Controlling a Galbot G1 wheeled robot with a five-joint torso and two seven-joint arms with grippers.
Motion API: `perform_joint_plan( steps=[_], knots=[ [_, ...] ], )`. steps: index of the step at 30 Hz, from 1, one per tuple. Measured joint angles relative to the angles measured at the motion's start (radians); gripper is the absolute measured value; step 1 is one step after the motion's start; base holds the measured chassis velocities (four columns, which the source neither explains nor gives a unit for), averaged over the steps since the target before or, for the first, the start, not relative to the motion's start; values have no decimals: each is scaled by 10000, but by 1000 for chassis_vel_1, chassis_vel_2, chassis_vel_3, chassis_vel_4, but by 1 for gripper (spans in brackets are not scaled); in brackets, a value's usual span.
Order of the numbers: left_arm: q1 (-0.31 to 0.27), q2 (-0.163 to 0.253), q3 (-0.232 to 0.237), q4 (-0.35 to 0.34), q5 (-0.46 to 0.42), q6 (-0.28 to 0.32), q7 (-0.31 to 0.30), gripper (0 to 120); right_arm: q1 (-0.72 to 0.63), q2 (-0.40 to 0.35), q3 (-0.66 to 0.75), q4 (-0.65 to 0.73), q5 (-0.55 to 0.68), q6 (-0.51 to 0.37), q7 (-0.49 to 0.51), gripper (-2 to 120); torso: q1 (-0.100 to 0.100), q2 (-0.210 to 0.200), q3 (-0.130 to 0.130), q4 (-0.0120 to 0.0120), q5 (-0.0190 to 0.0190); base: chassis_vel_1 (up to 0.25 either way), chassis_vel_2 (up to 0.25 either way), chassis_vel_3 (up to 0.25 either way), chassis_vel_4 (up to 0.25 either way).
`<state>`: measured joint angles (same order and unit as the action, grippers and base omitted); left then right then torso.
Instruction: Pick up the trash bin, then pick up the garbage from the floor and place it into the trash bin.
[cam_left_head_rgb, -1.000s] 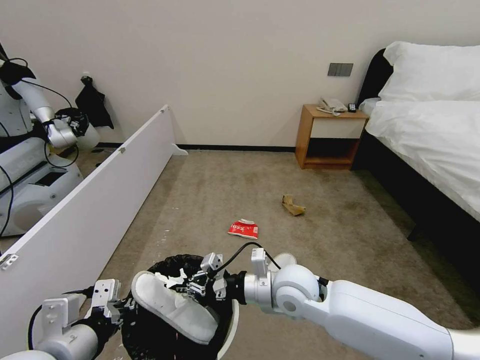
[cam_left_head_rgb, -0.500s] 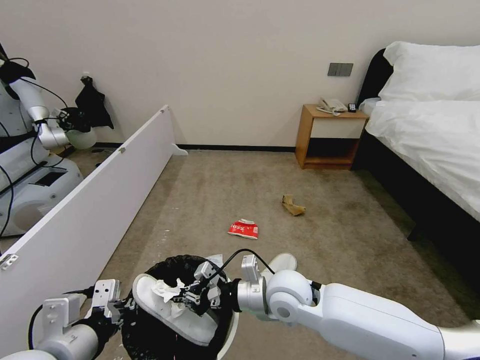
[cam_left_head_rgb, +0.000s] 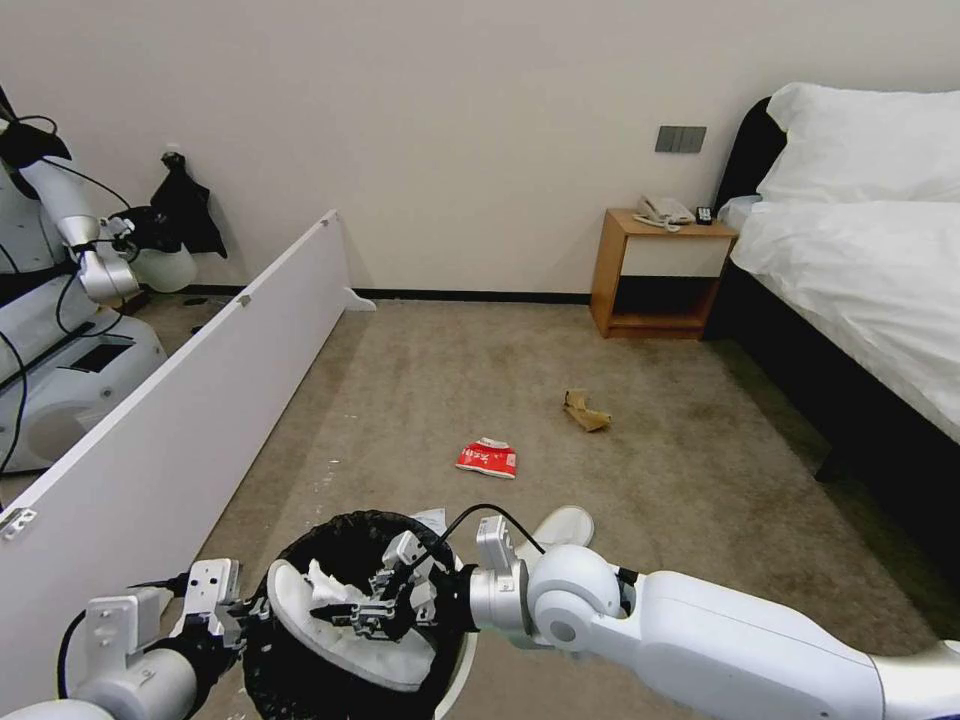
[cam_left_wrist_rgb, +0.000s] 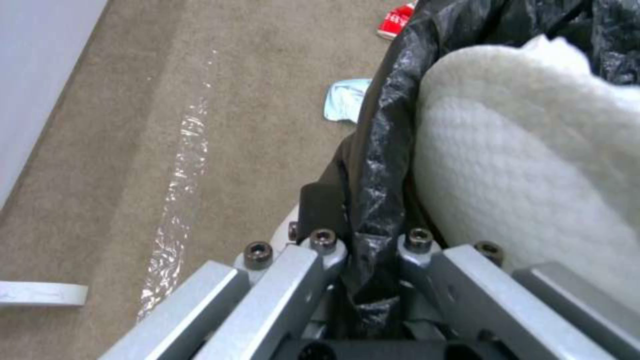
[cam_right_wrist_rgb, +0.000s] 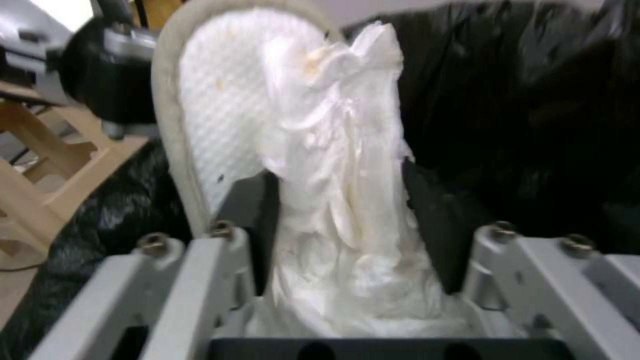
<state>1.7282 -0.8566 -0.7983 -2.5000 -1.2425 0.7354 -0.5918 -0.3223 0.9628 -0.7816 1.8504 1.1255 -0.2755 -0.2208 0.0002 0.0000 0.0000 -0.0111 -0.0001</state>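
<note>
The right gripper (cam_left_head_rgb: 352, 610) is over the mouth of the trash bin (cam_left_head_rgb: 300, 540), and its dark pads are opening to release a crumpled white tissue (cam_right_wrist_rgb: 340, 200). A white slipper (cam_left_head_rgb: 345, 640) with a waffle texture lies across the bin on the glossy, wrinkled black bag. The left gripper (cam_left_wrist_rgb: 370, 260) pinches the bag-covered rim on the near left side. Farther on the beige carpet (cam_left_head_rgb: 450, 380) lie a flat red snack packet (cam_left_head_rgb: 487, 457) and a crumpled brown paper bag (cam_left_head_rgb: 585, 411).
</note>
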Motion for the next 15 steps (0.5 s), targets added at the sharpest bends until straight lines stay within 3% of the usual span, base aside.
perform_joint_plan(
  steps=[12,15],
  knots=[
    [14,80,-20,6,-86,0,-38,2,-103,-276,688,443,-33,155,-22,97,0,1,0,-1,1,0,0,0,0],
    [10,86,-21,6,-96,0,-43,2,-185,-413,905,549,-40,199,-52,99,0,0,0,0,1,0,0,0,0]
  ],
)
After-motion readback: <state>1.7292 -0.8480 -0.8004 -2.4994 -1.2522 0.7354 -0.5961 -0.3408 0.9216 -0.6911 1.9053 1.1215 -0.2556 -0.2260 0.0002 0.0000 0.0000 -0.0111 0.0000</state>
